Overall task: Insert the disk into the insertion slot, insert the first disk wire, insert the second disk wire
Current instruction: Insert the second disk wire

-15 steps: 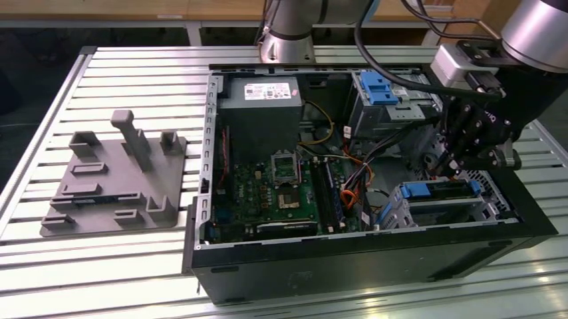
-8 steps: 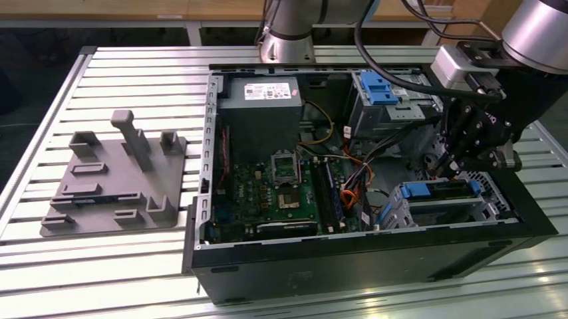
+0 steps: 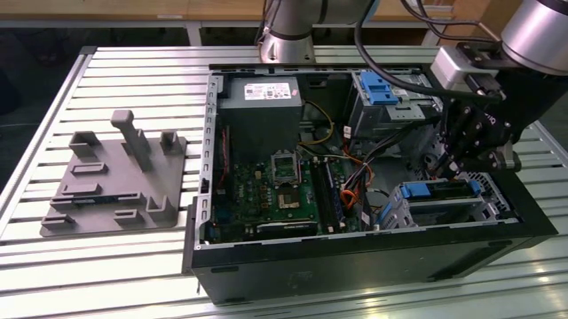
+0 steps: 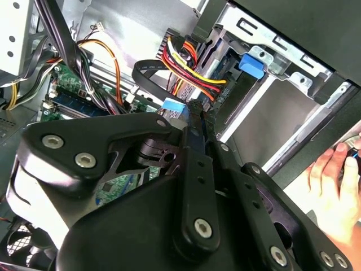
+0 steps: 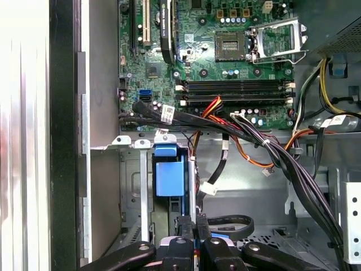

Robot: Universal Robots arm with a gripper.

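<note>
Gripper (image 3: 479,156) at the right of the exterior view, hanging inside an open computer case (image 3: 373,256), fingers pressed nearly together around a thin blue-tipped piece, probably a wire plug; what exactly it is cannot be told. Just below it the disk (image 3: 441,191), framed in blue, sits in the insertion slot (image 3: 483,209), so that step looks done, while the wiring appears under way. The arm (image 3: 541,30) comes down steeply from the upper right. A person's hand (image 4: 335,186) shows in the second wrist view.
</note>
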